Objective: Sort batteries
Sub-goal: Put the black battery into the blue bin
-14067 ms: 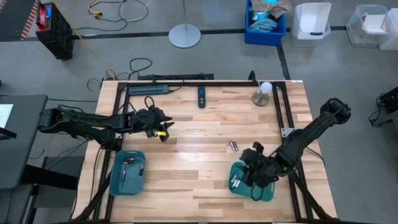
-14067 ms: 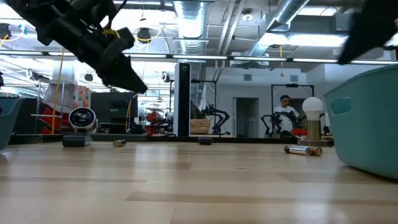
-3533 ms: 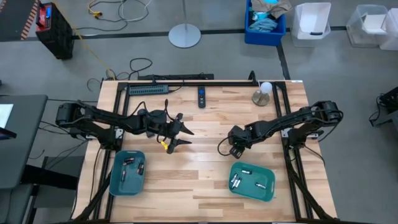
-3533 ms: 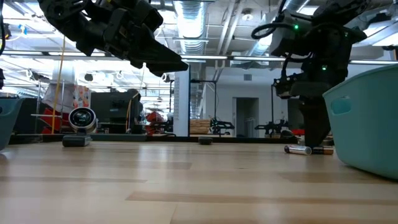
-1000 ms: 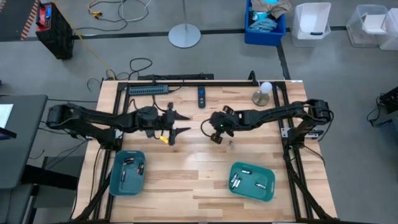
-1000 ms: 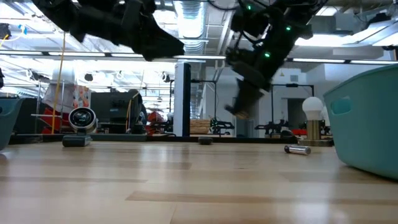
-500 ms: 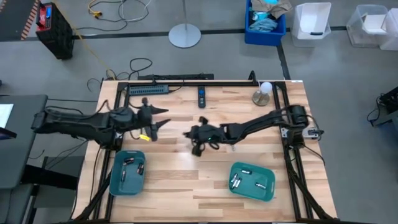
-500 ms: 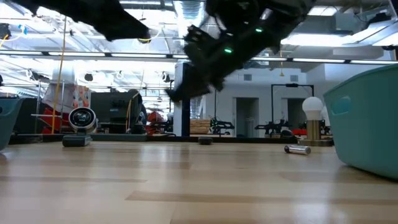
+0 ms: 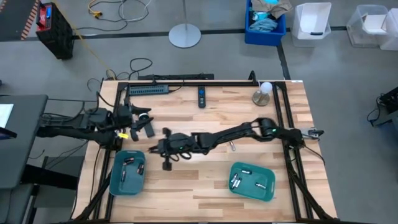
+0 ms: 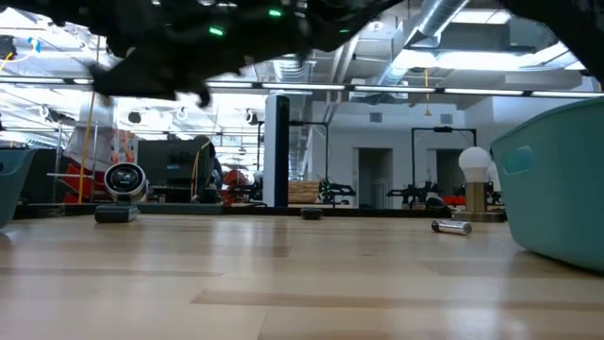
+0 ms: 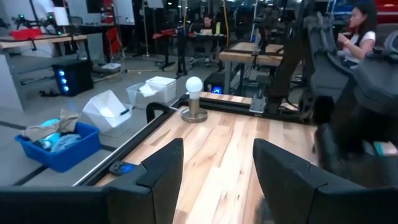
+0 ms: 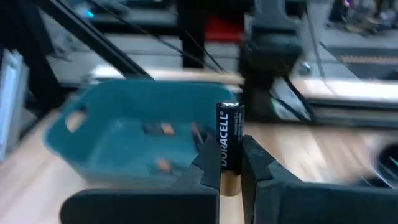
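My right gripper [image 12: 230, 163] reaches across the table toward its left and is shut on a black and copper battery [image 12: 229, 134]. In the high view this gripper [image 9: 159, 152] hangs just right of the left teal tray [image 9: 116, 180], which holds several batteries. The right teal tray [image 9: 268, 191] also holds several. One battery [image 9: 231, 147] lies on its side on the wood between the trays and shows in the low view [image 10: 451, 227]. My left gripper [image 9: 144, 126] is drawn back near the table's left edge, its fingers [image 11: 163, 168] open with nothing between them. My right gripper pinches the battery's lower, copper-coloured end [image 12: 229, 167] between its two fingers [image 12: 205, 165]. The black part stands up above the fingertips. The battery is lifted clear of the table, with the left tray's wall [image 12: 106, 102] ahead of it.
At the far side lie a black remote-like stick [image 9: 201, 96], a power strip [image 9: 148, 89] and a white bulb on a round base [image 9: 263, 93]. Black frame rails [image 9: 281, 112] run along the table's far and side edges. Bare wood lies between the two trays.
My right gripper has swept from the table's right side toward its left edge, carrying the battery to beside the left tray. My left gripper has pulled back toward the left edge, still open. The lone battery on the wood has stayed put.
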